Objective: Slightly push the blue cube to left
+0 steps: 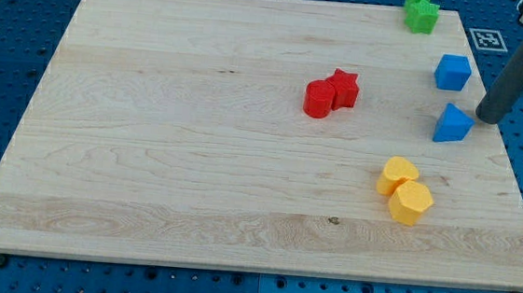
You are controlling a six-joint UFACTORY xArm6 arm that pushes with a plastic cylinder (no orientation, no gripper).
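Observation:
The blue cube (452, 72) sits near the board's right edge, toward the view's top. A blue triangular block (452, 124) lies just below it. My tip (489, 118) is at the board's right edge, right of the blue triangular block and below-right of the blue cube, touching neither. The dark rod rises from it toward the view's top right.
A red cylinder (319, 100) and a red star block (344, 87) touch near the middle. Two yellow blocks (405, 190) sit together at lower right. Two green blocks (421, 11) sit at the top right edge. The wooden board (148, 156) lies on a blue pegboard.

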